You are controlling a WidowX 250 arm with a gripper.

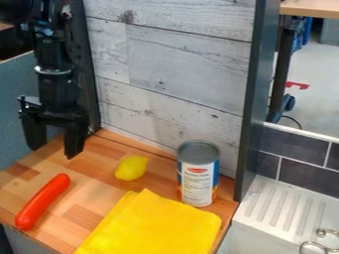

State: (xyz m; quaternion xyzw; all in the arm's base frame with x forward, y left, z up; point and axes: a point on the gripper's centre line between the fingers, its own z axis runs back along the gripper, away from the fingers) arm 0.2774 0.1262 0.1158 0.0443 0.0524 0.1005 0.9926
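Observation:
The black gripper (54, 148) hangs above the left back part of the wooden counter, open, with nothing between its fingers. Below it on the wood lies an orange-red sausage-shaped object (42, 202), slanting from front left to back right. A yellow lemon (131, 168) rests to the right of the gripper, near the middle of the counter. Farther right a can (198, 174) with a white and blue label stands upright by the back panel. In front of the lemon and the can a folded yellow cloth (153, 227) lies flat.
A grey wood-plank panel (175, 69) rises behind the counter (86, 183), with a dark post (255, 99) at its right end. To the right are a white ridged drainboard (285, 203) and dark wall tiles. A blue-grey panel (29, 94) stands at the left.

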